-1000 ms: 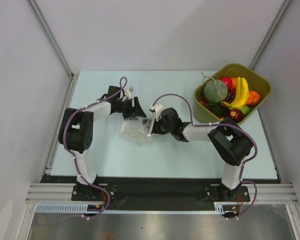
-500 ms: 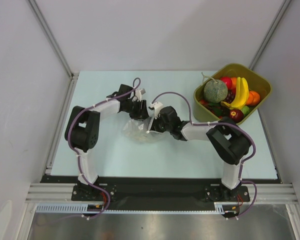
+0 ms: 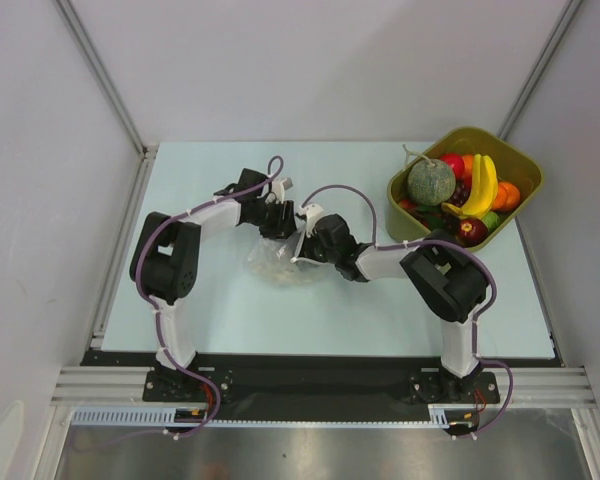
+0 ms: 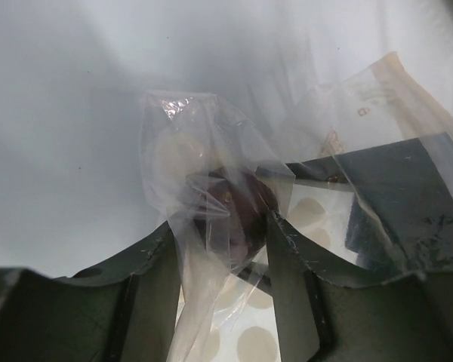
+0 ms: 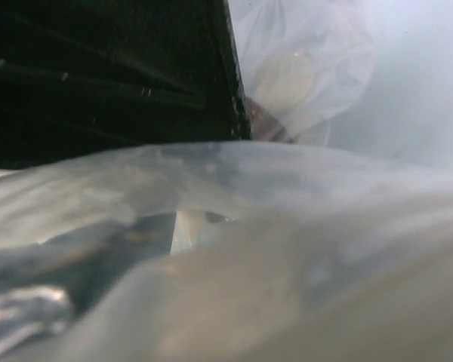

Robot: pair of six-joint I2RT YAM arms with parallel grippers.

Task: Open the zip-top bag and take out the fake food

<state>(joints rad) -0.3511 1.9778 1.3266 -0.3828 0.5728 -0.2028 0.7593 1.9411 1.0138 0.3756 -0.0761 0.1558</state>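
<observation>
Left pincer part open at the clear, crinkly zip-top plastic bag; right pincer pressed up against it, grip unreadable.

At the centre of the overhead view the bag lies on the pale blue bench, with both pincers at its upper edge. The left one is part open around film bunched round a dark maroon round toy fruit, apparently not a clean edge. I reckon gripping and pulling there could drag or lift the whole bag, or tear the film, without opening it. Film smears across the right wrist view, so whether that pincer holds anything I cannot tell.
</observation>
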